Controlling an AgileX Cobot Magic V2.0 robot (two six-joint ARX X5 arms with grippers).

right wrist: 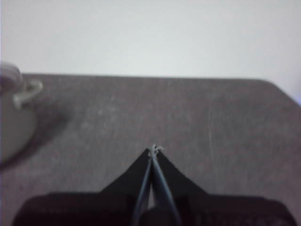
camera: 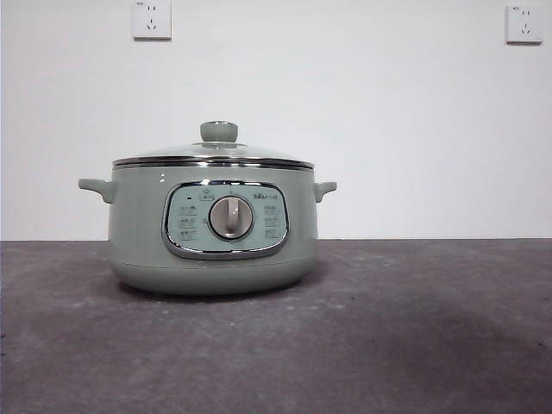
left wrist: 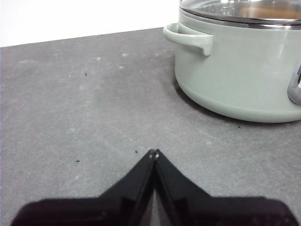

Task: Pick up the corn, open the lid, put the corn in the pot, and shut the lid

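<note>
From the front, the pot (camera: 212, 228) stands upright on the dark grey surface (camera: 414, 336), a little left of centre, its panel and silver dial (camera: 231, 216) facing the camera. The lid (camera: 214, 155) sits closed on its rim, green knob (camera: 219, 131) on top. A small handle sticks out at each side. Behind is a white wall with two sockets (camera: 151, 19) high up. Neither of my arms shows here, and I see no corn on the surface.

Through my left wrist camera, my left hand (left wrist: 154, 153) is clenched, the two black jaws meeting at their tips with nothing between them, over bare surface. The pot stands near, one handle (left wrist: 188, 38) turned toward me, the lid's metal rim on top. Something brownish-orange shows through the glass, too indistinct to name.

My right wrist view is blurred. My right hand (right wrist: 154, 149) is likewise clenched and empty, over bare surface. The pot's edge and one handle (right wrist: 27, 92) show well apart from it.
</note>
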